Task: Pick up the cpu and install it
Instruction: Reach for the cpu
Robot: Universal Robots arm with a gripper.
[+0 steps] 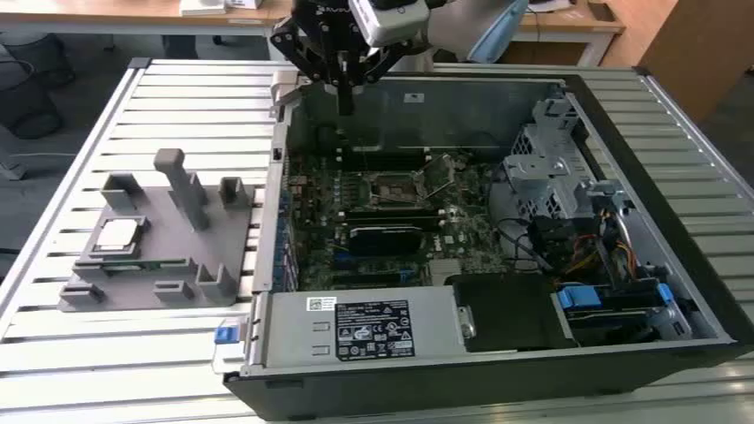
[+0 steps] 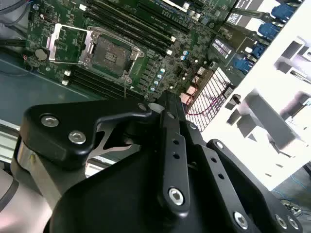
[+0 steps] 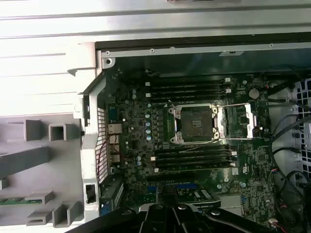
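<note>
Lying open on the desk (image 1: 177, 97), the case (image 1: 495, 380) has the holder (image 1: 177, 265) beside it. The tool (image 1: 344, 108), closed and empty, hangs above the case's rim. Inside the case the socket (image 1: 395, 185) is bare; outside, the cpu (image 1: 118, 234) rests on the holder, not yet picked.

The CPU socket (image 3: 195, 124), metal cover (image 3: 238, 121) flipped open, sits between two banks of memory slots (image 3: 187, 87).

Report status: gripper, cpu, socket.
Gripper shut, empty, over computer case edge. Cpu on grey holder, untouched. CPU socket open, empty, unobstructed.
</note>
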